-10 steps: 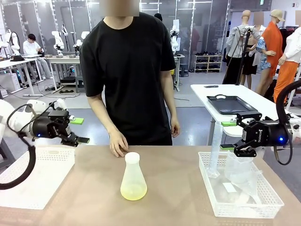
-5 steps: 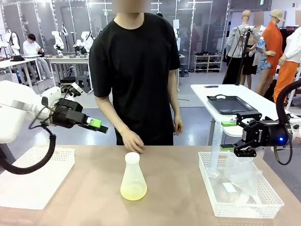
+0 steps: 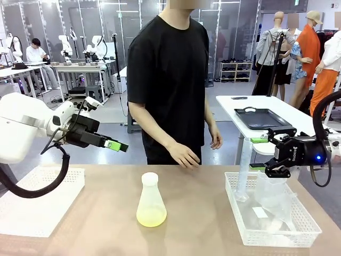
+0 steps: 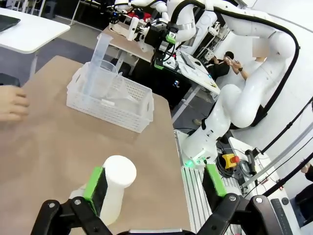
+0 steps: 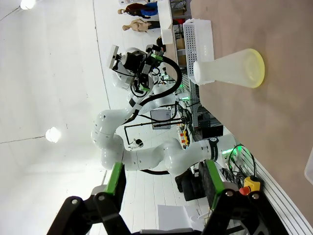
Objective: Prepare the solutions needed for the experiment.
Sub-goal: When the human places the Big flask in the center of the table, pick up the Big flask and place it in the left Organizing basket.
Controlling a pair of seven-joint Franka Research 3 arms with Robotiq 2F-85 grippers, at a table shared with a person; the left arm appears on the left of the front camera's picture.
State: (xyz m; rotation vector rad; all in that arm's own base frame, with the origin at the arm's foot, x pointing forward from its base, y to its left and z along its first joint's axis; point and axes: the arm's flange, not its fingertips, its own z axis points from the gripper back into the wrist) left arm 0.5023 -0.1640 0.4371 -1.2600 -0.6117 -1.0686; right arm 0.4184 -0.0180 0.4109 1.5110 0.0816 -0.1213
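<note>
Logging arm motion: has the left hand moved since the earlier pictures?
Yes. The left hand rose and swung rightward, away from the white basket.

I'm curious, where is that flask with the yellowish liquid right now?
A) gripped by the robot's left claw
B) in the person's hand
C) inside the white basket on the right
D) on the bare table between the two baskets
D: the flask, with a shallow layer of pale yellow-green liquid, stands upright on the bare table between the left basket and the right basket.
</note>
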